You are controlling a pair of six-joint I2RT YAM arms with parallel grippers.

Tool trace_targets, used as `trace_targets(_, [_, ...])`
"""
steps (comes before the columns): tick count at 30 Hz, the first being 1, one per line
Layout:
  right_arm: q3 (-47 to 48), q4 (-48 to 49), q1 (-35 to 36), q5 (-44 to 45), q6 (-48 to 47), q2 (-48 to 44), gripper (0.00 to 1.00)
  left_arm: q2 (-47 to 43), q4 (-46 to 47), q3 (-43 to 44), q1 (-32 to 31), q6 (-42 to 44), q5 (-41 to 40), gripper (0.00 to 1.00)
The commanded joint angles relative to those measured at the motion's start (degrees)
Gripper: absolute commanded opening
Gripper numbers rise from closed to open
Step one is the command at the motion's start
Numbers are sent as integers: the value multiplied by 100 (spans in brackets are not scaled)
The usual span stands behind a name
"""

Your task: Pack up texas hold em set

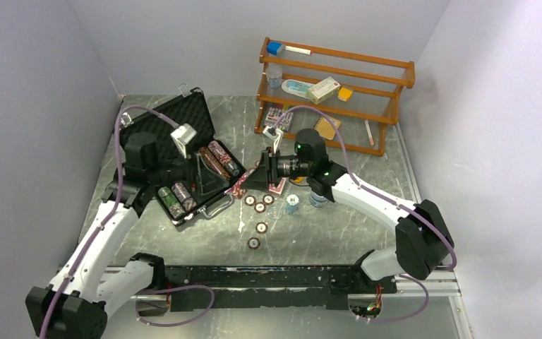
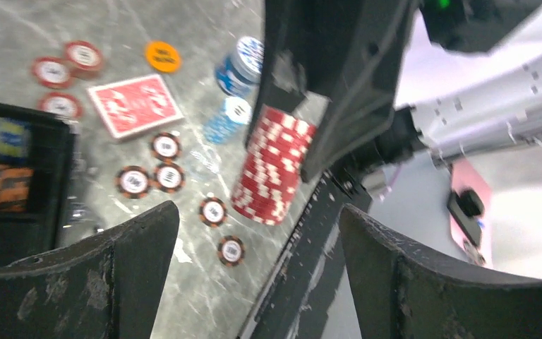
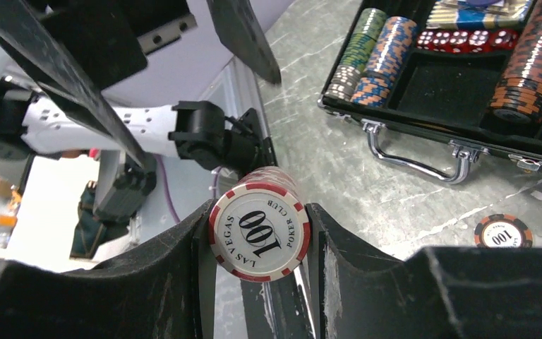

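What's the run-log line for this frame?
right hand: shut on red chip stack | left hand: open, empty, facing stack | case: open, partly filled | table: loose chips, card deck, orange disc

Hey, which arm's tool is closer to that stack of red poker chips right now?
Right. The right tool grips the red chip stack beside the black case. The left tool hangs open over the case, pointed at the stack but apart from it.
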Motion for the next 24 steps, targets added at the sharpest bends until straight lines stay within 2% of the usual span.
trace_targets(1, [216, 639, -326, -1295, 114, -4, 21, 127, 26, 69, -488, 413, 725, 86])
trace_targets(4, [239, 849, -393, -1839, 110, 54, 21, 240, 254, -40, -617, 440, 1072, 83])
trace_targets(7, [282, 986, -388, -2144, 174, 87, 21, 404, 589, -162, -734, 282, 941, 82])
trace_targets(13, [230, 1224, -380, -2286, 378, 163, 21, 891, 923, -158, -1143, 189, 1062, 83])
trace_targets(15, [194, 1345, -386, -2296, 491, 226, 21, 1018, 1045, -121, -1247, 174, 1352, 79])
trace_targets(19, [129, 1589, -380, -2371, 630, 277, 20, 1169, 1045, -78, -1327, 188, 1413, 63])
trace_targets(24, [103, 1624, -369, -2420, 579, 259, 18, 1328, 863, 64, -1348, 184, 1058, 68])
